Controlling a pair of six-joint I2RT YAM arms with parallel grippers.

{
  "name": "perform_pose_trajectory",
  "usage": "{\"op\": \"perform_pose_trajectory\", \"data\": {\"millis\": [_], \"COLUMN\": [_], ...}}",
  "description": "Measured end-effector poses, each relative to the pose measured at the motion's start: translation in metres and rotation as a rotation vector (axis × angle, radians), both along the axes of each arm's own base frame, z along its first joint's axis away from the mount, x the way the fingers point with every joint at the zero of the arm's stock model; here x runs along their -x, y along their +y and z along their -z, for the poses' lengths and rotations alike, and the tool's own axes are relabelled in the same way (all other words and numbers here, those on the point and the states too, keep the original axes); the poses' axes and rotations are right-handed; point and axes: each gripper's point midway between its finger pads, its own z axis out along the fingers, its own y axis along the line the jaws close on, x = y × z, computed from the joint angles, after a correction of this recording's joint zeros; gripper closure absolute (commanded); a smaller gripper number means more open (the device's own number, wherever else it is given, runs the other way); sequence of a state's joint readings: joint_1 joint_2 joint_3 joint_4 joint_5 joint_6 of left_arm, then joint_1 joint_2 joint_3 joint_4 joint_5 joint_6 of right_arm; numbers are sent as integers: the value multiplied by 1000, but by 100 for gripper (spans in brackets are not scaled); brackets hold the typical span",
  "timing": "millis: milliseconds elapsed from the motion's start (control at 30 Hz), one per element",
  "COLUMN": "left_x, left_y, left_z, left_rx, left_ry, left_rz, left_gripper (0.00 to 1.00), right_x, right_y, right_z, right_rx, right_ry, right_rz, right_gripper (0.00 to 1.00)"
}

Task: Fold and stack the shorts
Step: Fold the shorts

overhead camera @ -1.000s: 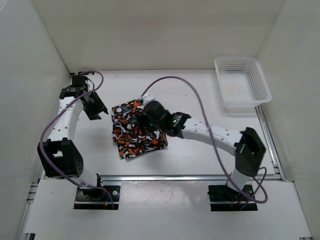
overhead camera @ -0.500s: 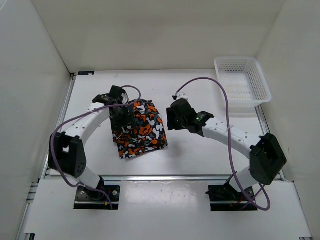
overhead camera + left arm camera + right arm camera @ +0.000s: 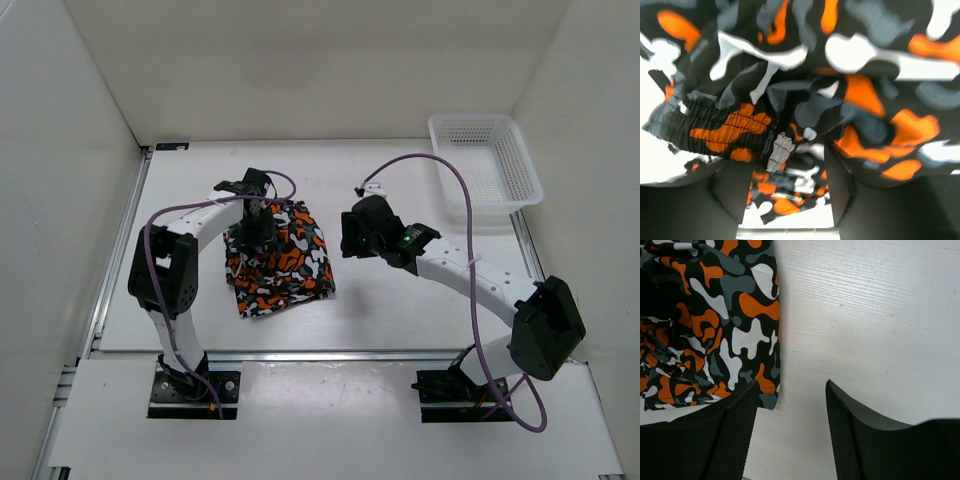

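Left gripper fingers apart, pressed into bunched shorts; right gripper fingers apart above table, 3 o'clock of shorts.

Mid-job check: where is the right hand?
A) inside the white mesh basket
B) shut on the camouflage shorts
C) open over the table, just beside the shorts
C: the right hand hangs open over the white table, holding nothing, with the edge of the orange, white, grey and black camouflage fabric shorts just beside it.
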State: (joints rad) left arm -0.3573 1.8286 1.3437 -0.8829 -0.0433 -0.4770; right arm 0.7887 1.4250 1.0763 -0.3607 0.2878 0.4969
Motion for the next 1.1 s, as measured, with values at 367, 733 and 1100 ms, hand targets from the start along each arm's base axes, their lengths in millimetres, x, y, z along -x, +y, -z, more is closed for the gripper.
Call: {"op": "perform_pose_trajectory", "data": {"millis": [367,733,1100], "left_x": [-22,9,35], "left_y": [-13,9,88], "left_z": [-22,-50,-7], "left_rx": [40,105,62], "left_ry": [-37,33,170], "left_rz": [11,-65,-271], "left_gripper": [90,90,43], "right_x": [2,0,5], "right_y": [-15,-19,-20], "right_z": [6,6,10], "right_rx": [10,11,13], "right_ry": [11,10,22], "right_rz": [26,36,16], "right_gripper": [41,41,34]}}
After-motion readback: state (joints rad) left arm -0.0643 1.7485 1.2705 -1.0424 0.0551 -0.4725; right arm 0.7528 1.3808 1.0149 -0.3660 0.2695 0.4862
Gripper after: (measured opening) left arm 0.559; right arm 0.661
